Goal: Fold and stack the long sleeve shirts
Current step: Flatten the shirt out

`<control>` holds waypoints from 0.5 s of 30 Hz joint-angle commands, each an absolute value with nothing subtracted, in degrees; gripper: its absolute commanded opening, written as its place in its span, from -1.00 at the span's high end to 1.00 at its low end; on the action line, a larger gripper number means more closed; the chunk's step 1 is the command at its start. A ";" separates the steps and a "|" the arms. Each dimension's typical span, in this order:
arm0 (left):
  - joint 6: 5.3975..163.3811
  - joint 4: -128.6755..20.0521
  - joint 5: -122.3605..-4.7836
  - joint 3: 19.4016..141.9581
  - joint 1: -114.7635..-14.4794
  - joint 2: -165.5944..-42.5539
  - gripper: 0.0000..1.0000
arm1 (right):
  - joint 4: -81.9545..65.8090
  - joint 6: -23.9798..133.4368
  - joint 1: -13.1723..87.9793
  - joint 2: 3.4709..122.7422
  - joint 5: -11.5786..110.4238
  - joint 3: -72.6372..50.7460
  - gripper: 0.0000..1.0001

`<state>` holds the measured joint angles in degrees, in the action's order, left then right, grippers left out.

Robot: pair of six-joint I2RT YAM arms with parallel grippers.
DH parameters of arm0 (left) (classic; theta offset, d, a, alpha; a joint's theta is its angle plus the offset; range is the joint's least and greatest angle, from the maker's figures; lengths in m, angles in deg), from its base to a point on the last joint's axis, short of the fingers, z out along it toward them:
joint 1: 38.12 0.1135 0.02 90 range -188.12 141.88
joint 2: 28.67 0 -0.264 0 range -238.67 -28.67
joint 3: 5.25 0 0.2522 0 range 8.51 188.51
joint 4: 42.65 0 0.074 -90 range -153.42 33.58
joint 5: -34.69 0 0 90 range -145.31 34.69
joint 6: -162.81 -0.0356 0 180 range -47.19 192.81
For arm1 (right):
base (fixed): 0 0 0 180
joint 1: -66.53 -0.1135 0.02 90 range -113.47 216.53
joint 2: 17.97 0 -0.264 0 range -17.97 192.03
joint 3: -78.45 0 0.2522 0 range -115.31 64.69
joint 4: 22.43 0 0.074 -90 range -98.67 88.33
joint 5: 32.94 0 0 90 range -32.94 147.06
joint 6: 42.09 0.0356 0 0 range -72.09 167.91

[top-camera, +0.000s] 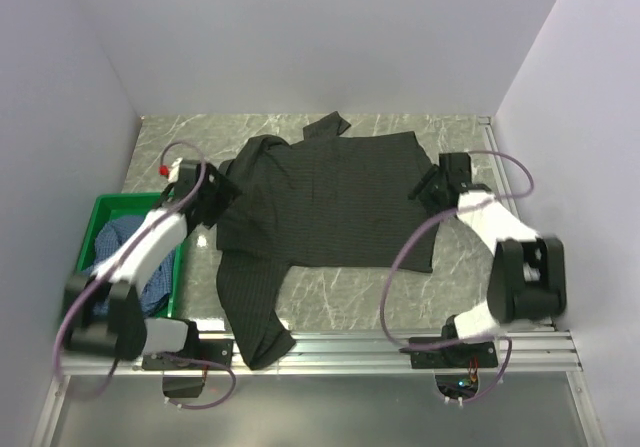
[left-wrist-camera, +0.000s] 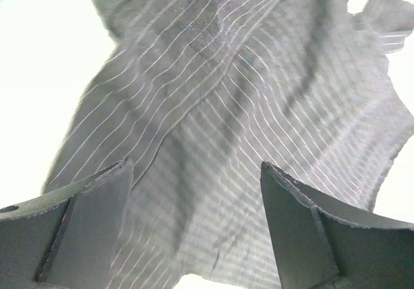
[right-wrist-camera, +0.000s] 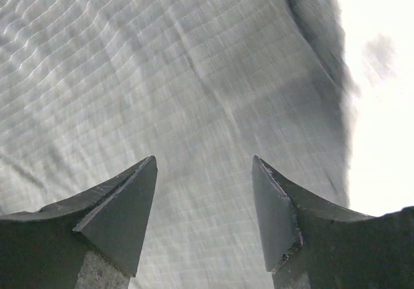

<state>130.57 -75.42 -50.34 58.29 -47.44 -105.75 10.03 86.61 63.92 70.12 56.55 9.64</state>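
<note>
The black pinstriped shirt (top-camera: pixel 330 202) is lying spread out on the table (top-camera: pixel 400 297), its collar (top-camera: pixel 328 125) pointing to the left and one long sleeve (top-camera: pixel 250 307) trailing down toward the near edge on the left side. The blue checked shirt (top-camera: pixel 112 237) is sitting bunched in the green crate (top-camera: pixel 100 207) at the left, so the work is looking to be at the first garment, in the flattening or early folding stage. The left pincer (top-camera: pixel 212 199) is positioned over the shirt's left shoulder area, its jaws standing wide apart with striped cloth showing beneath them and nothing caught between them. The right pincer (top-camera: pixel 428 185) is poised at the shirt's right edge, its jaws also parted, somewhat less widely, with only fabric lying below and nothing gripped. Whether either one is touching the cloth is not clear from these views. The next move is probably calling for both pincers to be dropping onto the cloth edges, pinching a single layer each, and bringing the sides or the loose sleeve inward over the body without dragging the whole shirt across the table.
</note>
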 commanded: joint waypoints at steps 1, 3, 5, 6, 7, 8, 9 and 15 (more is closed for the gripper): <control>129.15 -82.95 -43.98 52.73 -47.79 -95.83 -0.69 | 11.63 86.94 63.89 59.83 59.79 17.21 -0.37; 128.36 -83.57 -44.14 48.52 -47.79 -92.05 -0.69 | 11.98 85.63 63.72 55.60 59.18 20.90 -0.37; 128.53 -83.49 -45.28 44.66 -47.79 -90.64 -0.68 | 12.07 84.40 63.63 53.49 56.03 22.58 -0.37; 128.88 -82.96 -45.73 43.33 -47.79 -90.02 -0.68 | 12.25 82.82 62.59 53.13 55.40 23.11 -0.33; 129.14 -82.00 -45.99 42.18 -47.79 -90.02 -0.67 | 12.25 82.11 61.53 52.87 55.05 23.90 -0.30; 129.41 -81.12 -46.34 40.35 -47.79 -90.28 -0.66 | 12.25 81.41 60.30 52.69 55.04 23.99 -0.29; 129.67 -80.42 -47.39 39.63 -47.79 -90.98 -0.65 | 12.42 80.18 57.07 52.86 55.83 23.65 -0.26; 129.07 -79.62 -48.63 40.41 -47.97 -92.57 -0.58 | 11.82 76.66 44.58 57.87 58.73 17.51 -0.18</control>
